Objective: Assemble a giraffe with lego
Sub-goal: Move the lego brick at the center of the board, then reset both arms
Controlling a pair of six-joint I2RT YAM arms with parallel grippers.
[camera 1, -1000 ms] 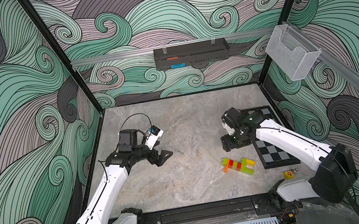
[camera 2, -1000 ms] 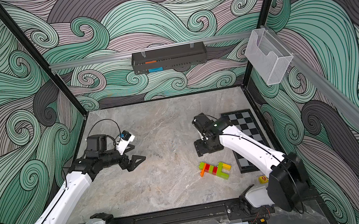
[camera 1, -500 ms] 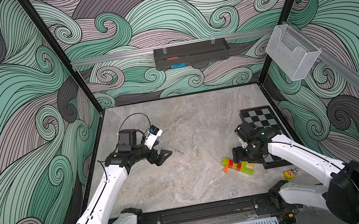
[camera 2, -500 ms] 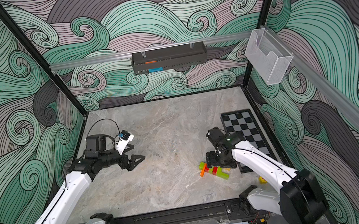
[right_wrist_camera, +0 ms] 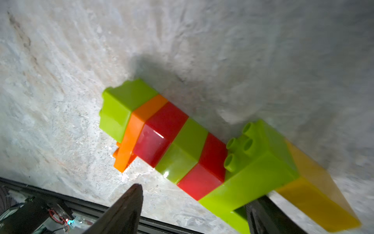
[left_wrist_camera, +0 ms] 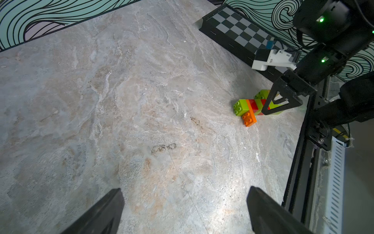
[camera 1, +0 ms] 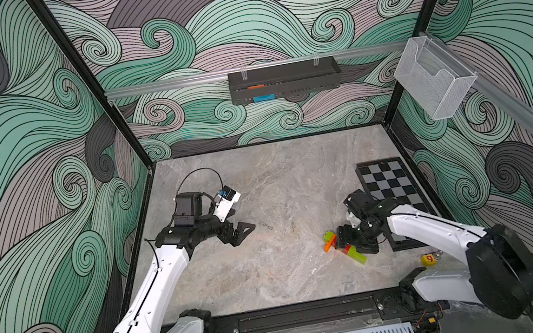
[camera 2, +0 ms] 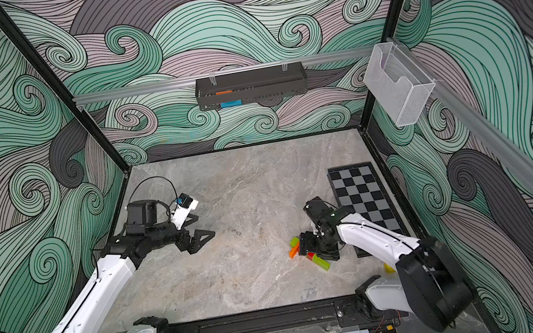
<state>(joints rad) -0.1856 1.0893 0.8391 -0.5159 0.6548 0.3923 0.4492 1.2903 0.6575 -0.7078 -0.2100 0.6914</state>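
I have the giraffe (camera 1: 345, 249) lying flat on its side on the worktop (camera 1: 280, 187), at the near right, just left of the near end of the chessboard (camera 1: 390, 186). Its long axis runs on a slant: the orange head with the lime brick on it points left and a little far, the red-and-lime neck follows, and the lime body with the yellow legs ends near and to the right. My right gripper (right_wrist_camera: 198, 193) hangs low right over it, jaws parted and nothing clamped. In the right wrist view one jaw stands clear over bare stone off the side of the neck, while the other sits tight by the lime body, and I cannot tell whether it touches. The neck reaches away from the jaws, so I judge the coming move turns on straddling the body across its short side, not along the neck. My left gripper (left_wrist_camera: 184, 192) is over at the left, jaws spread wide above bare worktop, well apart from the figure; the right arm is plainly the nearer. The only writing I can read is a red 9 on a small yellow cube (camera 1: 429, 259) by the right arm's base; I see no brand or label on the bricks
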